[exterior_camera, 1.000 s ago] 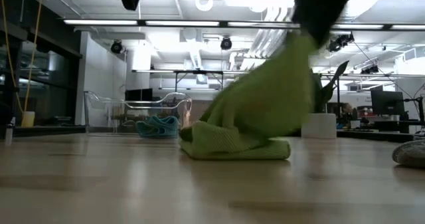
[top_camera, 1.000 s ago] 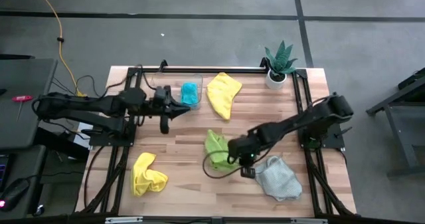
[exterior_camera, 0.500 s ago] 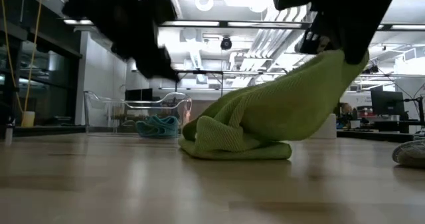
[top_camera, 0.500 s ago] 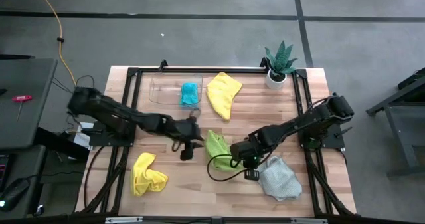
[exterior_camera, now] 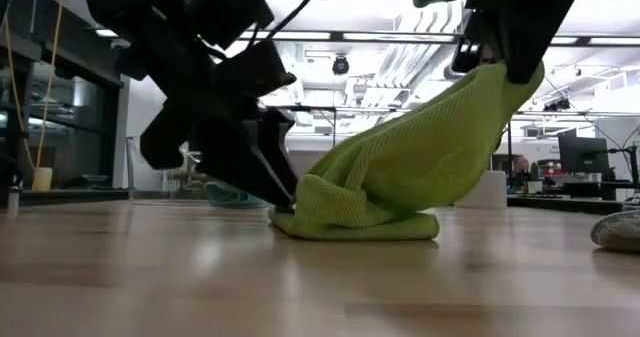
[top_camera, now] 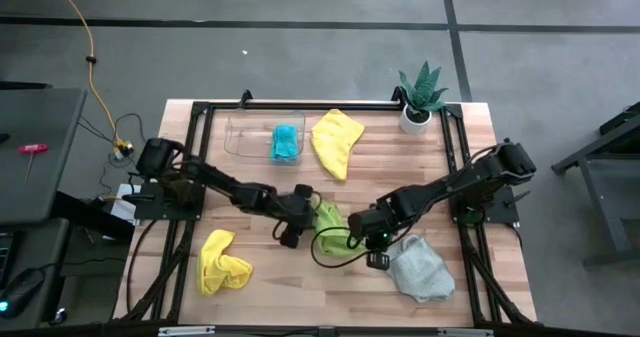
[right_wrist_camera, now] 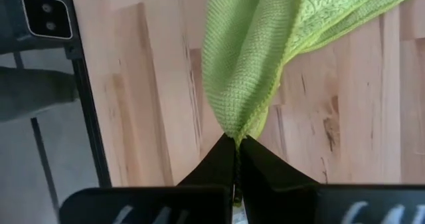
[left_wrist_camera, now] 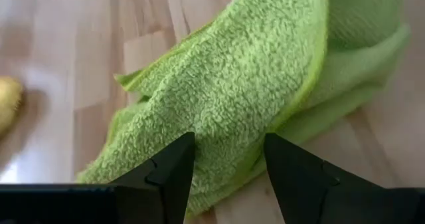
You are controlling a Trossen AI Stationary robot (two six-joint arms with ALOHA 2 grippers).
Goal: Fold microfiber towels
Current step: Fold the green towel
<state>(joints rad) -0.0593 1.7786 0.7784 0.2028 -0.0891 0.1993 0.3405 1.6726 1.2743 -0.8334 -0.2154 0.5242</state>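
Pinching one corner of the lime green towel [top_camera: 328, 223] lying mid-table, raised toward 3 o'clock, in the closed right gripper [right_wrist_camera: 235, 144], with the left gripper [left_wrist_camera: 227, 159] parted at its 9 o'clock edge, gripping nothing.

Cloth and wood under my grippers

I see the lime green towel [left_wrist_camera: 226, 104] as plush, looped cloth with a finer waffle-knit side, lying on the smooth, pale wooden table [right_wrist_camera: 153, 111].

Four cameras on one table
You look straight down from overhead, level across the table [top_camera: 300, 277] from its surface, and close in from each wrist; all four share the lime green towel [top_camera: 328, 220].
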